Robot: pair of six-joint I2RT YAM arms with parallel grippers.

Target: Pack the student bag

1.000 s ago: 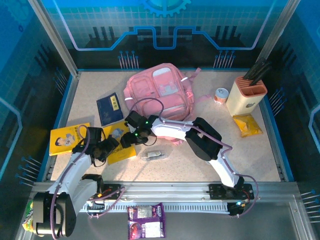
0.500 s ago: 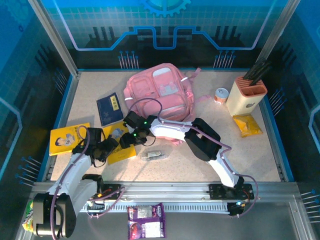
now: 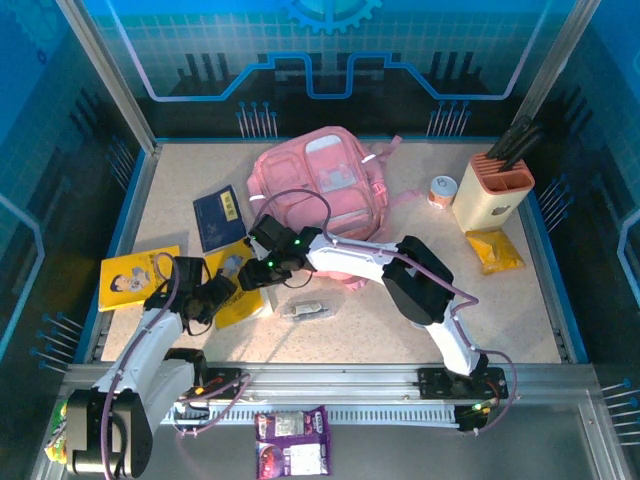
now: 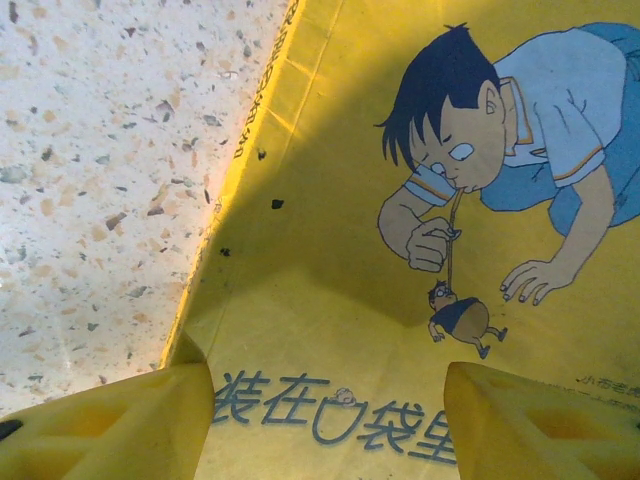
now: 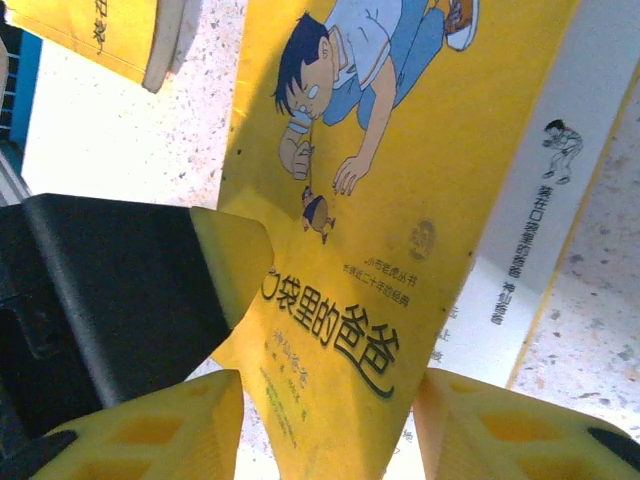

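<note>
Your left pincer [image 4: 325, 420] stands open over the yellow book [image 4: 400, 300]. Your right pincer [image 5: 325, 425] straddles that book's edge, half-open; you cannot tell whether it grips. The pink bag [image 3: 320, 185] lies just beyond both.

The table [image 3: 520, 300] is evenly lit from above with only soft shadows cast on it, while the yellow book [image 4: 330, 330] is crossed up close by a broad dark shadow.

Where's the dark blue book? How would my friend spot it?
Find the big pink backpack at the back of the table. Just left of it lies a flat book. It is dark blue; the two nearer books are yellow.
</note>
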